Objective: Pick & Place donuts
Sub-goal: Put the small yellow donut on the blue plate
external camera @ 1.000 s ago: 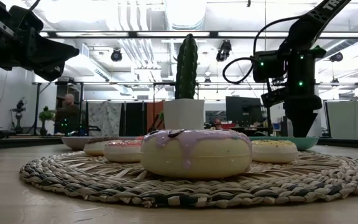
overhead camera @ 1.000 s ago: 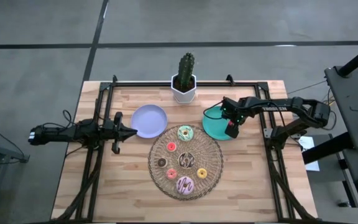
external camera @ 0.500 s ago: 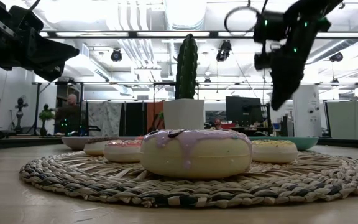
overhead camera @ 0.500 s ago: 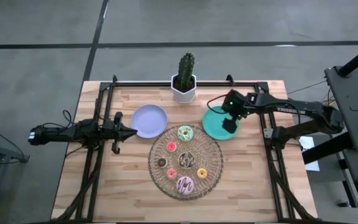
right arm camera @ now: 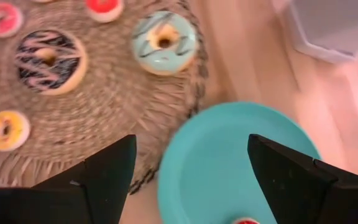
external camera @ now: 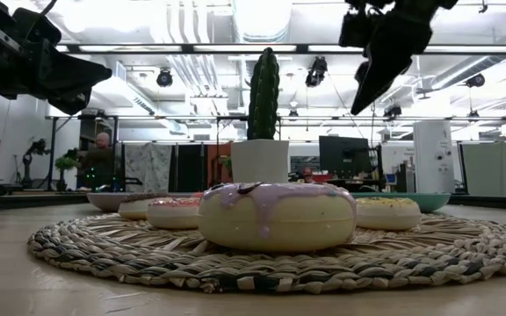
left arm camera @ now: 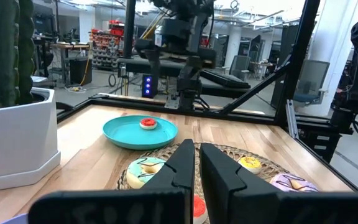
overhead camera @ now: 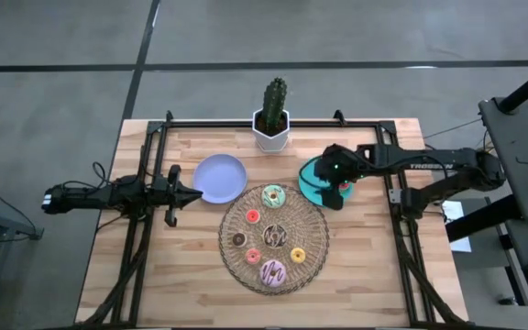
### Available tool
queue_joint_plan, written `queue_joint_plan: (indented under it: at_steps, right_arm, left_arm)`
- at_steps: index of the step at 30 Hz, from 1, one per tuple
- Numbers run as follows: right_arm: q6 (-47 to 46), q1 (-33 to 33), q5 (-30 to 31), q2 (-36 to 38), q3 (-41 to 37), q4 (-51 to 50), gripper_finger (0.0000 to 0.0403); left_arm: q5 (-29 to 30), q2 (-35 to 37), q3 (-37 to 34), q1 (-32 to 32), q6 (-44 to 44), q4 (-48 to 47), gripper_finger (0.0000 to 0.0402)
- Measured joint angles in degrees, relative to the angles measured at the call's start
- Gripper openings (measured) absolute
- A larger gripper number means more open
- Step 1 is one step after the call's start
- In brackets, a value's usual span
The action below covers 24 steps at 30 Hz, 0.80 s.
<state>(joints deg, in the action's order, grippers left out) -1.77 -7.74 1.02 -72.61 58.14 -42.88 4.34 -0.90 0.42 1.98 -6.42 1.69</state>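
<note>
Several donuts lie on the round woven mat: a white-green one, a brown-white one, a pink one and small ones around them. A small red donut rests flat on the teal plate. My right gripper hangs open above that plate, slanting down toward the mat, with nothing between its fingers. My left gripper waits shut at the table's left, level, beside the lavender plate.
A cactus in a white pot stands at the far edge between the two plates. Black frame rails run along the table's left, right and far sides. Bare wood lies at the near left and near right of the mat.
My right gripper has risen from just above the teal plate and swung toward the table's left, over the plate's mat-side edge, tipping from nearly straight down to a slant. The red donut has stayed on the plate.
</note>
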Motion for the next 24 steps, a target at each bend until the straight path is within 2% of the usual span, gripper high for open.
queue_joint_plan:
  at_steps: [9,17,24]
  right_arm:
    - [2.07,10.3,0.03,-0.27,-0.15,1.7,0.0303]
    - [-5.28,18.25,0.5,-0.61,-0.21,3.44,0.0309]
    - [-7.71,24.23,0.59,-0.62,-0.23,3.39,0.0307]
  left_arm:
    - [0.0,-0.01,0.01,0.0,0.0,0.0,0.0]
    - [0.0,0.0,-0.01,0.0,0.01,0.01,0.0]
    - [0.0,-0.01,0.0,0.0,-0.01,0.0,0.0]
